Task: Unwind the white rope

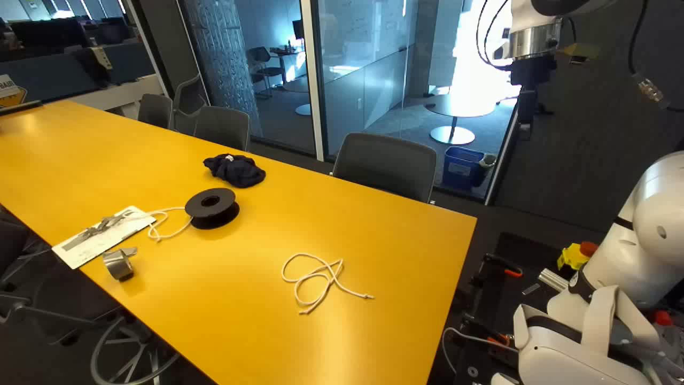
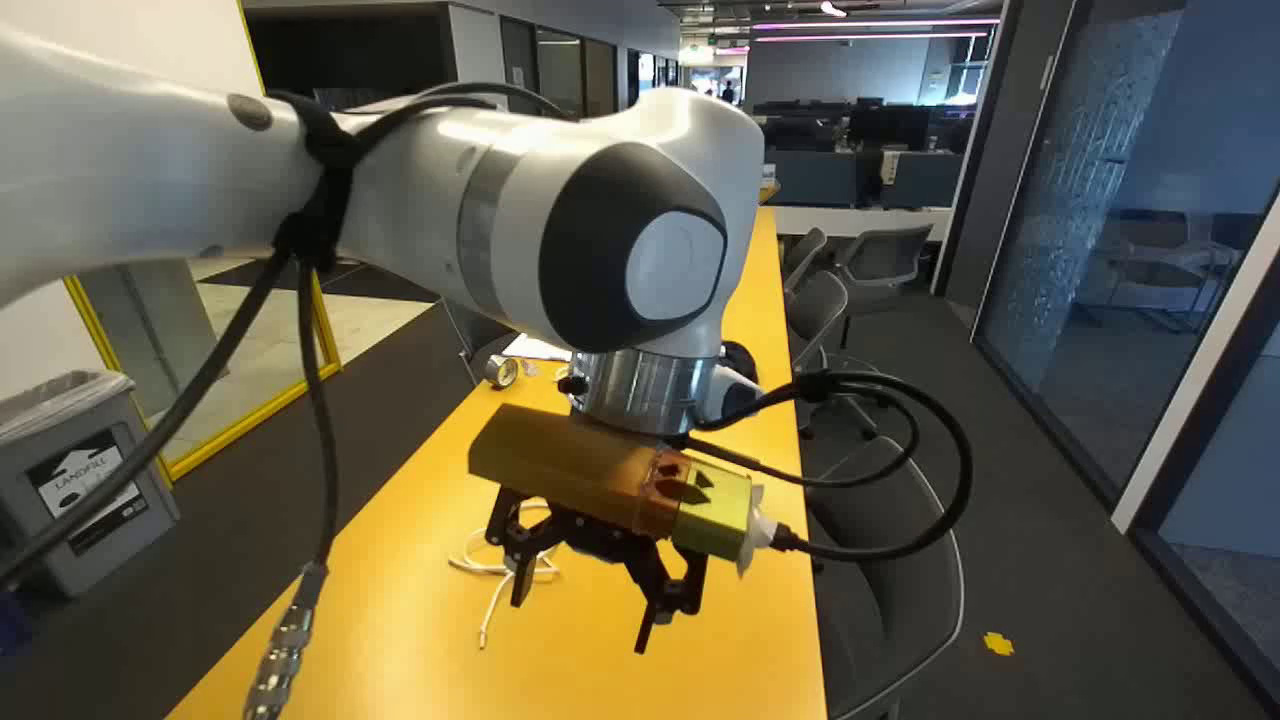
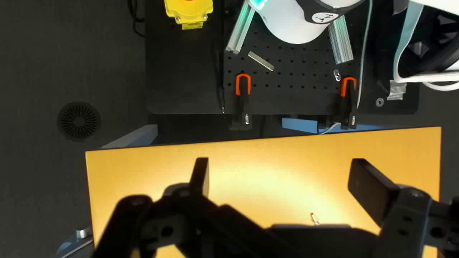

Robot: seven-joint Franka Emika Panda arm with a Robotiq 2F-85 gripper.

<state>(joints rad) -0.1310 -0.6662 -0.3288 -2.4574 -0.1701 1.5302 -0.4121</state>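
The white rope [image 1: 331, 277] lies limp on the yellow table, toward its robot end, with loops crossing over one another and two loose ends. In an exterior view the gripper hides part of this white rope [image 2: 495, 600]. Only a tip of the white rope [image 3: 314, 218] shows in the wrist view, past the gripper's body. High above the table hangs my gripper [image 2: 580, 622], its fingers spread wide. Nothing is between the fingertips of the gripper [image 3: 281, 168], and it is apart from the rope.
Farther along the table [image 1: 256, 342] are a black spool [image 1: 212, 206] with white cord, a flat white packet [image 1: 101, 235], a silver tape roll [image 1: 117, 264] and a dark cloth [image 1: 235, 170]. Chairs [image 1: 385, 163] line one side. A headset [image 1: 577, 342] rests beside the robot's base.
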